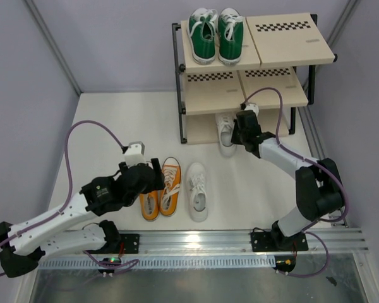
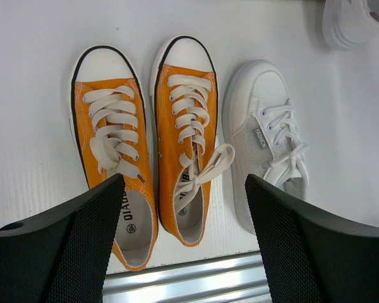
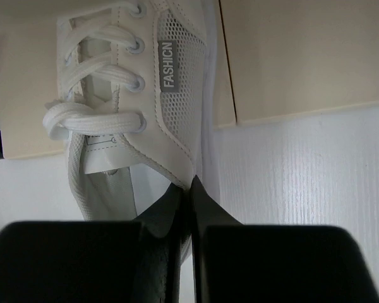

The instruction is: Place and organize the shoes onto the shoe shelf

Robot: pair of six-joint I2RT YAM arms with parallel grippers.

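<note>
The green shoes (image 1: 216,35) stand on the left of the shoe shelf's (image 1: 290,38) top board. One white shoe (image 1: 225,131) lies at the lowest tier with its toe under the rack. My right gripper (image 1: 238,135) is shut on that white shoe's (image 3: 145,95) heel-side wall, and the right gripper (image 3: 191,189) pinches the collar edge. The orange pair (image 1: 161,196) and the other white shoe (image 1: 197,191) lie on the floor near the rail. My left gripper (image 1: 155,180) hovers over the orange heels. The left gripper (image 2: 184,218) is open, holding nothing above the orange shoes (image 2: 186,126).
A metal rail (image 1: 196,240) runs along the near edge, just behind the shoes' heels. Grey walls close in the left and right sides. The shelf's middle board (image 1: 271,88) and the right half of the top board carry nothing. Purple cables loop off both arms.
</note>
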